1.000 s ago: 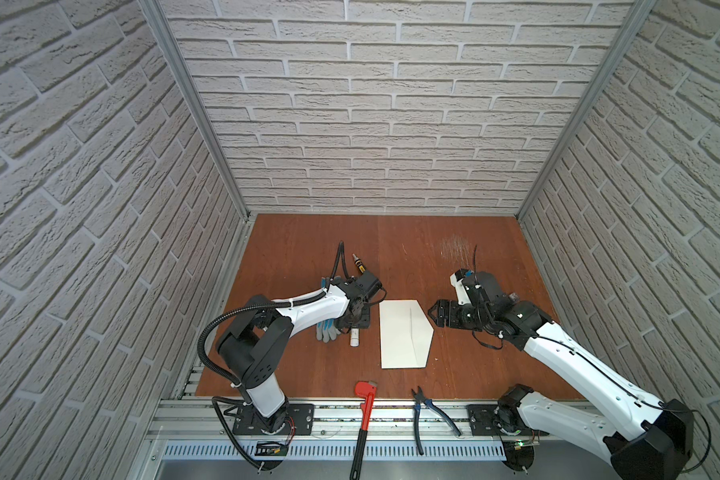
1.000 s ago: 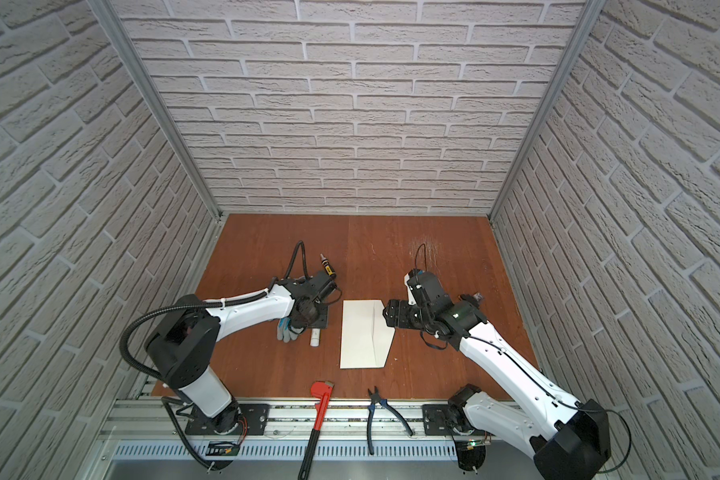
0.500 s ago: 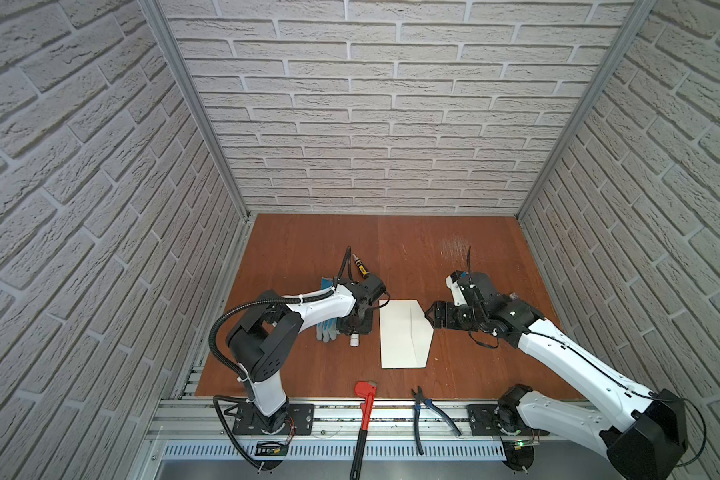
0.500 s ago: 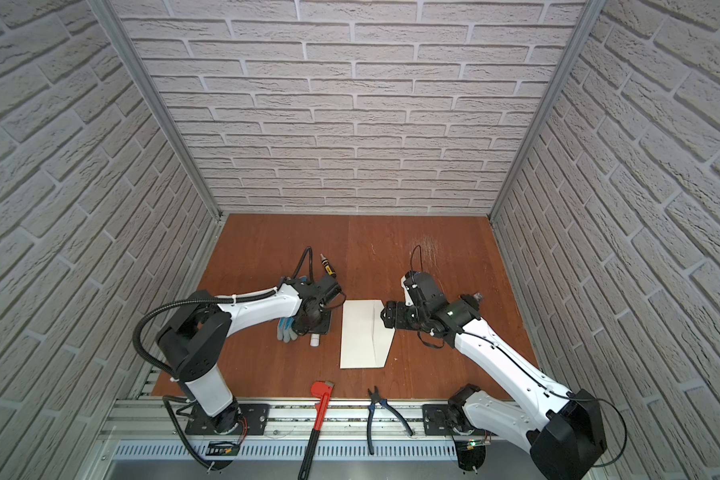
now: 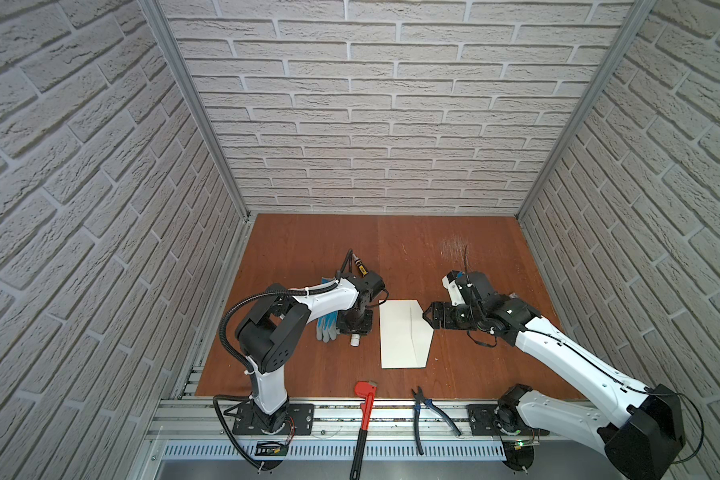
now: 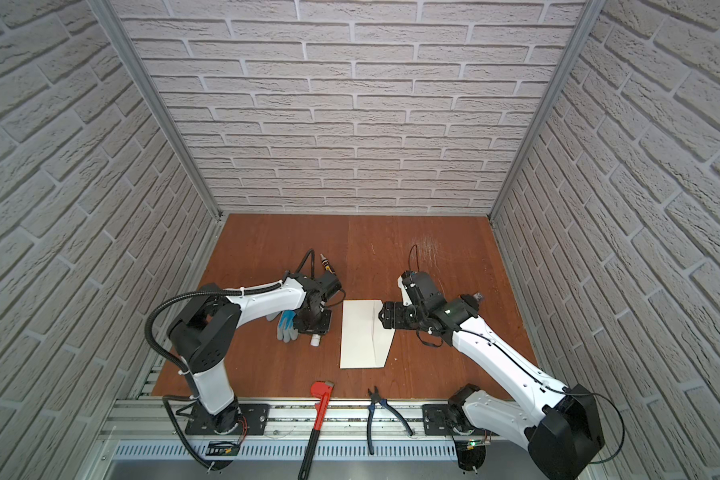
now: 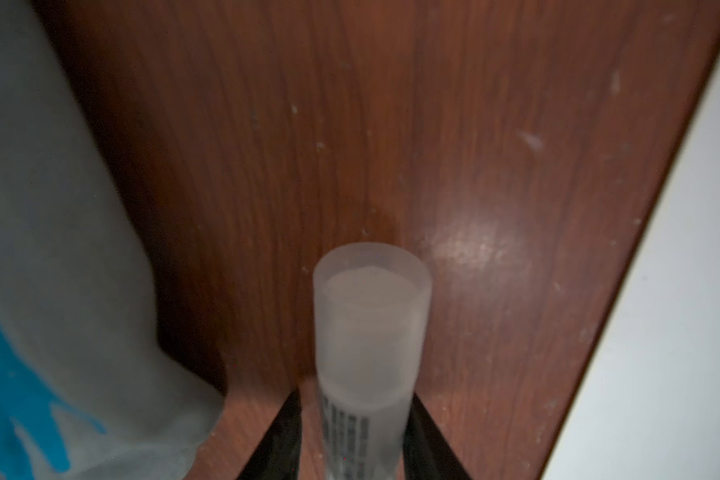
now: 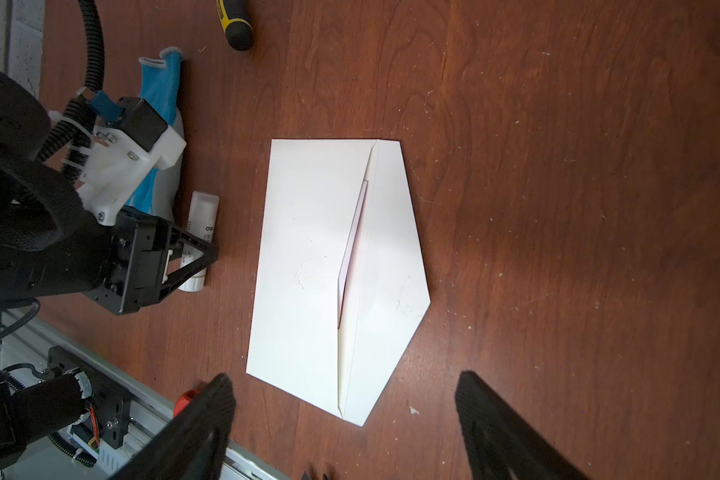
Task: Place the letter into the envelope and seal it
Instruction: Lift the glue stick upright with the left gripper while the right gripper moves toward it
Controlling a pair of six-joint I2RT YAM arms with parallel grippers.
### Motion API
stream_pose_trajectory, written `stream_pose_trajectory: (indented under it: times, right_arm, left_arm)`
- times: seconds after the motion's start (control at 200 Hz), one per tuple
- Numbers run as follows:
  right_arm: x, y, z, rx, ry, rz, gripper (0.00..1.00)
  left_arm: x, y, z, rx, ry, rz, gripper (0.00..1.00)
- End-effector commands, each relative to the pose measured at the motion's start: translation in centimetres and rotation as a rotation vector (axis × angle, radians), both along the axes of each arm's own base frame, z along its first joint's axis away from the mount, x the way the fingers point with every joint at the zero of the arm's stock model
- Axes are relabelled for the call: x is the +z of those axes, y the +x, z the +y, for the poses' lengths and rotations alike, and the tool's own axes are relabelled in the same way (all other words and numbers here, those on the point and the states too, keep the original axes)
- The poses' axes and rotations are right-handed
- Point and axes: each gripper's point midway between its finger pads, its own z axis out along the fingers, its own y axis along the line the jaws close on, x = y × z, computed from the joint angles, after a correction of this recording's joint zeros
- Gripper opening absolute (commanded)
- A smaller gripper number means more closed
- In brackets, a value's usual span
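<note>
Tabletop (image 5: 308,257) | left tool (image 5: 353,330) at glue stick (image 7: 371,324) (near envelope (image 5: 395,332) edge), grip unclear | right tool (image 5: 428,321) wide, empty

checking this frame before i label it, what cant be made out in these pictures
- the letter: only a pink sliver shows in the right wrist view; the envelope hides the rest
- the glue stick: label blurred in the left wrist view; the edge cuts off the rest, so whether the jaws of the left gripper grip it is unclear
- the screwdriver: cut off by the right wrist view's edge
</note>
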Motion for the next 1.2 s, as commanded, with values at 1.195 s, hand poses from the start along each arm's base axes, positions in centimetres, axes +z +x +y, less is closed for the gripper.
stream_pose_trajectory:
  times: [1.195]
  right_arm:
    - [10.1,2.1,0.2,-0.148,0.137,-0.156,0.81]
  left_arm:
    - [9.3,0.9,-5.0,-0.334,-0.261,-0.175,0.17]
